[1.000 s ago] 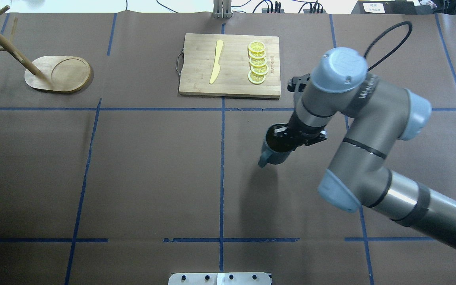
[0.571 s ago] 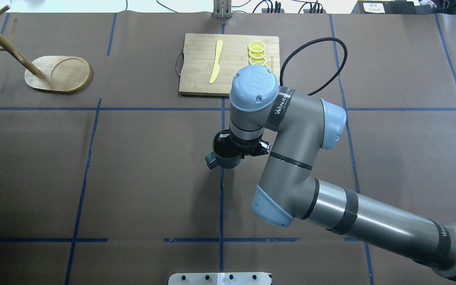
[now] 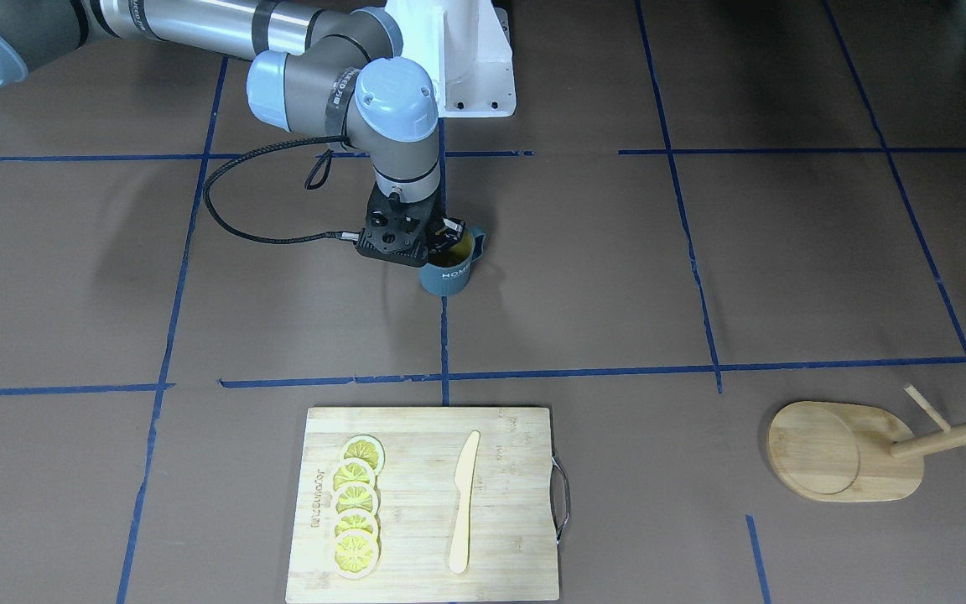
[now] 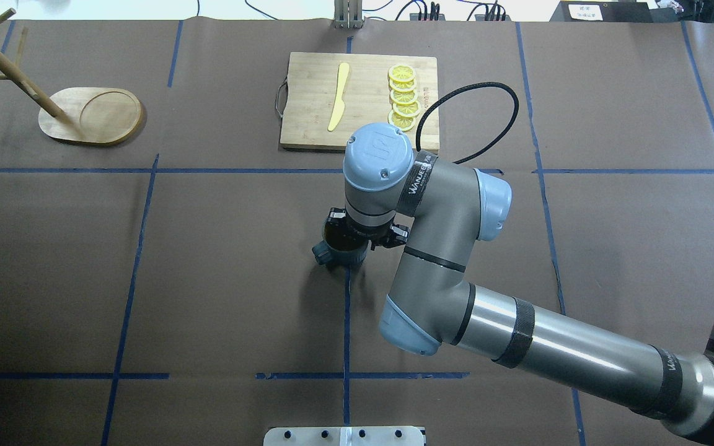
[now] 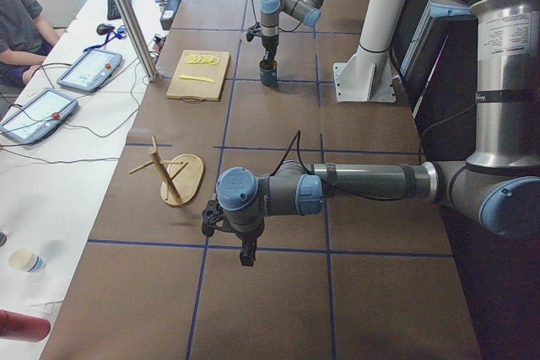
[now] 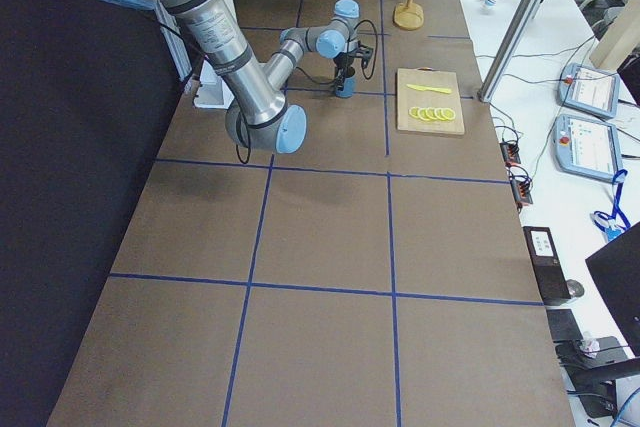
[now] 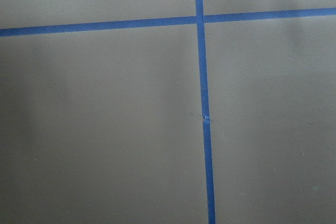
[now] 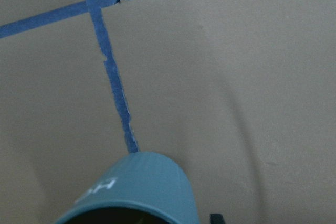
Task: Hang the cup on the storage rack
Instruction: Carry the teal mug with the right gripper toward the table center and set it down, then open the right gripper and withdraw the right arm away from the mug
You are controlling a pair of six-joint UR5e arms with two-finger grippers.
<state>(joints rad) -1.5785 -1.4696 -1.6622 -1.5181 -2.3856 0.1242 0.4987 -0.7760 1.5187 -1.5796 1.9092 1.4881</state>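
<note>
The cup (image 4: 337, 249) is a dark blue-grey mug with a yellow inside and white "HOME" lettering (image 3: 448, 273). It is upright at my right gripper (image 4: 357, 234), which is opening at its rim near the table's centre line. I cannot tell if it touches the table. Its side shows in the right wrist view (image 8: 142, 182). The storage rack (image 4: 90, 116), a wooden mug tree on an oval base, stands at the far left, but at the right in the front view (image 3: 843, 453). My left gripper (image 5: 246, 255) shows only in the exterior left view; I cannot tell if it is open.
A bamboo cutting board (image 4: 307, 93) with a yellow knife (image 4: 338, 96) and lemon slices (image 4: 403, 93) lies at the far middle, just behind my right arm's wrist. A black cable (image 4: 487, 118) loops over the board's right corner. Blue tape lines cross the brown table.
My right arm has carried the cup leftward from right of the centre line to the centre line. The rack and the board have not moved.
</note>
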